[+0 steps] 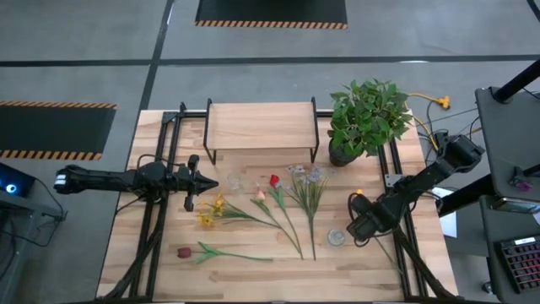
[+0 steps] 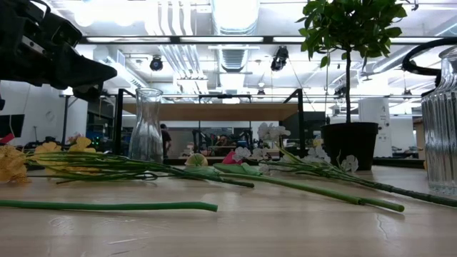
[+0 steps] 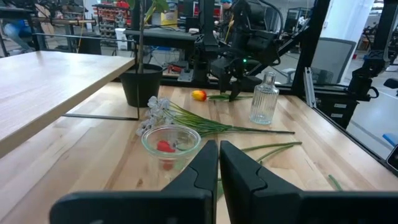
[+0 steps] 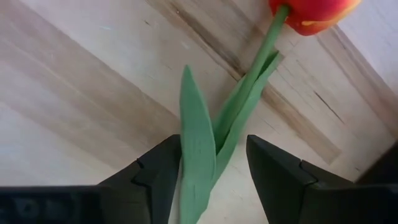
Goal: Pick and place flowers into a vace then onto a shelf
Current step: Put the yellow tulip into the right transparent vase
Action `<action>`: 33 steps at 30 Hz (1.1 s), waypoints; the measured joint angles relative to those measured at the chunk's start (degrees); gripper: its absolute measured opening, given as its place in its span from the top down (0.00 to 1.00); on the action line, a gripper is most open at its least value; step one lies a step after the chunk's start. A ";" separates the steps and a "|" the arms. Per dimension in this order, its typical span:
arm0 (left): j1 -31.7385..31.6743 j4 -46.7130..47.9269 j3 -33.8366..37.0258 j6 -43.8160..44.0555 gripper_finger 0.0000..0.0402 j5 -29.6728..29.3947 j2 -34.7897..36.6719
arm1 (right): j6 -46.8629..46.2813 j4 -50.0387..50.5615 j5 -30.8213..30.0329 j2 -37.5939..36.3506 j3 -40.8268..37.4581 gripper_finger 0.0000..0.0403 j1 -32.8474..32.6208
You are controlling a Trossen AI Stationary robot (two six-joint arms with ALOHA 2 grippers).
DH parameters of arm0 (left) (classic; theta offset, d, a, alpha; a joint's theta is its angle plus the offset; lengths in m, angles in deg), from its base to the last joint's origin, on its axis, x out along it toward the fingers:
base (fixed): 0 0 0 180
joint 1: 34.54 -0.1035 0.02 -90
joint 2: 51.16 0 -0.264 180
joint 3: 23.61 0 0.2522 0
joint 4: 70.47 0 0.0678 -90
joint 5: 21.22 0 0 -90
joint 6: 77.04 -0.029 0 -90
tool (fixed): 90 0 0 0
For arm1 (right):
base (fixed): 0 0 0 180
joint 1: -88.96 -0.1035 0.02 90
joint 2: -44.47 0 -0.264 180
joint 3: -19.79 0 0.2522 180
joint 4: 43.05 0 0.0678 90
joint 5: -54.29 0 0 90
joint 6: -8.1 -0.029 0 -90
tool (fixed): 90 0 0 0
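Wooden desk [image 1: 253, 270], black rails down both sides. Bushy potted plant [image 1: 367, 118] in a dark pot at the back right corner. Floor beyond has hazard-striped black mats [image 1: 270, 12]; yellow cable [image 1: 434, 102] right of the plant.

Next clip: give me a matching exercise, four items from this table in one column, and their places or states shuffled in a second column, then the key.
Column one:
1. orange tulip
2. dark maroon flower
3. potted plant
4. left gripper

Column two:
A. lying at the table's near-left part, apart from the other flowers
B. fingers shut, beside the yellow flowers
C. stem between the open fingers of the right gripper
D. standing to the right of the shelf

Pairs: 1-C, 2-A, 3-D, 4-B
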 joint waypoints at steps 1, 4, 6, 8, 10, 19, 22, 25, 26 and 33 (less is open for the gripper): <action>0.00 -0.02 0.00 0.00 1.00 -0.01 0.02 | -0.09 -0.12 0.21 -0.01 -0.10 0.56 0.01; 0.00 -0.02 0.00 0.00 1.00 -0.02 0.00 | -0.10 -0.45 0.24 -0.23 -0.16 0.60 0.01; 0.00 0.00 0.00 0.00 1.00 0.00 0.00 | 0.09 -0.69 0.31 -0.52 -0.16 0.65 0.01; 0.00 -0.02 0.00 0.00 1.00 -0.01 0.02 | 0.09 -1.04 0.38 -1.03 -0.27 0.70 0.00; 0.00 -0.02 0.00 0.00 1.00 -0.02 0.00 | 0.14 -1.23 0.46 -1.62 -0.31 0.77 0.01; 0.00 -0.02 0.00 0.00 1.00 -0.01 0.02 | 0.31 -1.03 0.76 -2.78 -0.40 0.97 0.01; 0.00 -0.02 0.00 0.00 1.00 -0.02 0.00 | 0.33 -0.81 0.82 -3.00 -0.44 0.97 0.01; 0.00 -0.02 0.00 0.00 1.00 -0.02 0.01 | 1.10 0.22 1.14 -4.11 -0.70 0.97 0.01; 0.00 -0.02 0.00 0.00 1.00 -0.02 0.01 | 1.18 0.35 1.14 -4.70 -0.75 0.97 0.01; 0.00 -0.02 0.00 0.00 1.00 -0.02 0.01 | 2.63 0.02 -4.37 -10.57 0.11 0.97 -0.01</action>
